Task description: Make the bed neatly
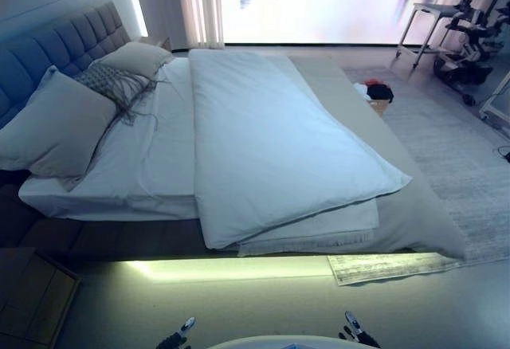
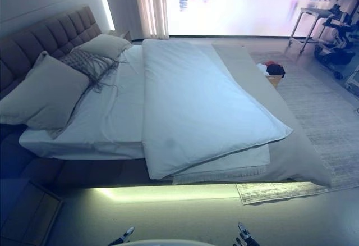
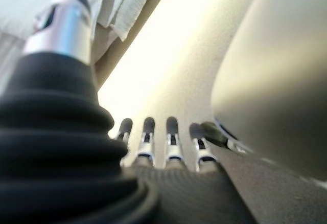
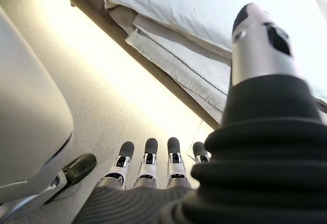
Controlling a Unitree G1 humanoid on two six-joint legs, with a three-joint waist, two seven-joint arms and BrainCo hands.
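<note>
Now, at the bedside, largest to smallest:

Bed (image 1: 88, 241): we stand at its long side, well apart from it, with the tufted headboard (image 1: 60, 42) on our left. From this range neither hand reaches the bedding, so a stretch rather than a step closer could cost us balance.

Duvet (image 1: 271, 150): pale, lying as a folded strip down the middle of the mattress, its near corner hanging past the edge. We judge it still needs spreading; a pull on one corner alone would skew it and bunch it toward the foot.

Fitted sheet (image 1: 151, 158): bare and faintly creased between duvet and pillows. Dragging the duvet across could ruck it further.

Grey blanket (image 1: 414, 213): a darker layer under the duvet at the foot end, draping toward the floor. It could slide off if the duvet is tugged our way.

Pillows (image 1: 60, 130): stacked at the headboard, a fringed throw (image 1: 111, 84) between them. A duvet flung too far would bury or knock them.

Rug (image 1: 390, 268): its fringed corner lies near our feet, a trip risk as we close in.

Left hand (image 3: 158, 142): low, fingers straight and relaxed, holding nothing.

Right hand (image 4: 153, 165): low, fingers likewise extended, empty.
</note>
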